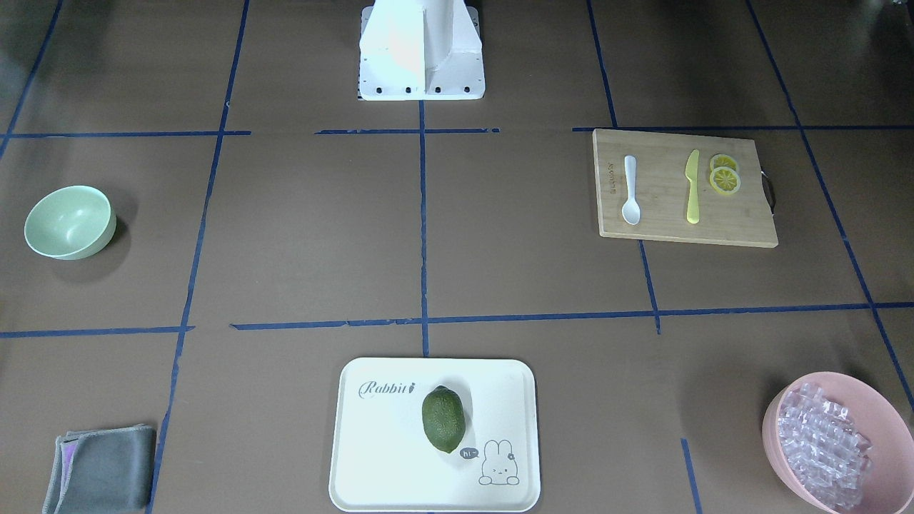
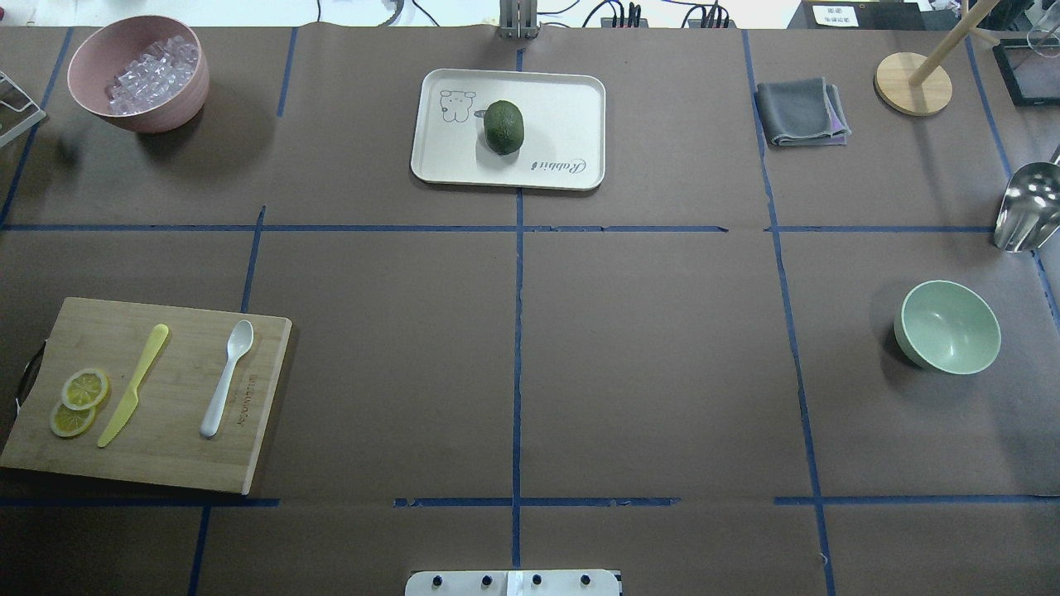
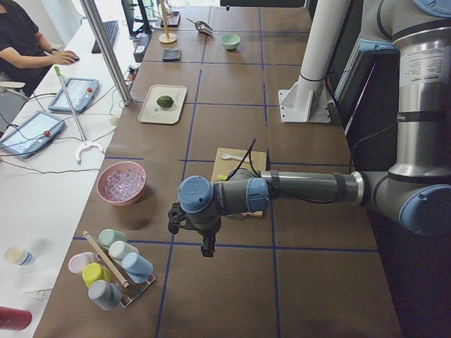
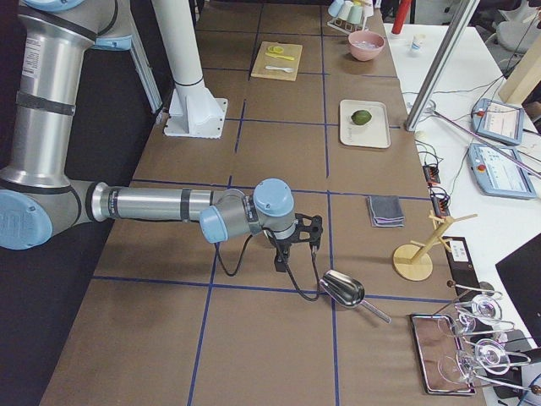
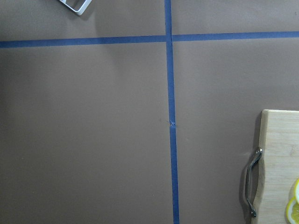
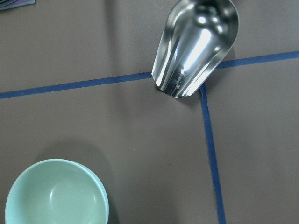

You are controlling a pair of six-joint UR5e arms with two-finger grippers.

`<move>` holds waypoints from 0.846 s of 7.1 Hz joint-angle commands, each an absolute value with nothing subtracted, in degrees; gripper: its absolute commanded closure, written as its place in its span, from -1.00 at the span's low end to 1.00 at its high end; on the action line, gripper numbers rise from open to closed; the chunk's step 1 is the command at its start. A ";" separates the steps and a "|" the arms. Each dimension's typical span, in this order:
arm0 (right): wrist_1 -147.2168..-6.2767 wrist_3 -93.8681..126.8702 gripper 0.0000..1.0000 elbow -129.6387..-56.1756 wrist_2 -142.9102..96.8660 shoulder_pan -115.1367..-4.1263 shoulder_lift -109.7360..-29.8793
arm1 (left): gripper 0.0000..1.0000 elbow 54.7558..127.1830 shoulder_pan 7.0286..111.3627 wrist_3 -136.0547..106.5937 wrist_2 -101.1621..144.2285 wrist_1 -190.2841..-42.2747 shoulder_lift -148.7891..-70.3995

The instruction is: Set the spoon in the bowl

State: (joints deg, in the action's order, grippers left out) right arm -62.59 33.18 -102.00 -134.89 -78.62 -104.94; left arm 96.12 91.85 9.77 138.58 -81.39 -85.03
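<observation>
Both left pincer (image 3: 201, 236) and right pincer (image 4: 294, 244), fully open, hang well apart from the spoon (image 2: 226, 377).

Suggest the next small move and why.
Probably swing the left gripper over the cutting board, above the handle of the white spoon. The spoon lies untouched there beside the yellow knife, the mint-green bowl sits empty across the table, and the left wrist view catches only the board's edge.

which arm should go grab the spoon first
Left. The spoon lies on the cutting board on the robot's left side, and the left wrist view shows that board's edge. The right arm hangs at the far end, by the bowl.
</observation>
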 commanded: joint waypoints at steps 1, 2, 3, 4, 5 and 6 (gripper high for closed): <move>-53.98 44.72 -0.98 -101.25 -131.41 -70.07 -105.91 | -1.00 96.15 92.02 9.84 138.52 -81.39 -85.25; -54.31 45.08 -0.98 -100.81 -130.44 -67.70 -105.30 | -1.00 96.15 92.02 9.76 138.52 -81.39 -85.34; -53.88 45.44 -0.98 -97.59 -130.52 -66.02 -103.64 | -1.00 96.15 92.02 9.76 138.52 -81.39 -85.34; -54.05 45.44 -0.98 -97.21 -130.34 -65.05 -102.41 | -1.00 96.15 92.02 9.84 138.52 -81.39 -85.52; -53.79 45.53 -0.98 -95.73 -130.34 -63.65 -100.57 | -1.00 96.15 92.02 9.84 138.52 -81.47 -85.52; -53.70 47.44 -0.98 -94.49 -130.25 -62.50 -99.24 | -1.00 96.15 92.02 9.84 138.52 -81.47 -85.52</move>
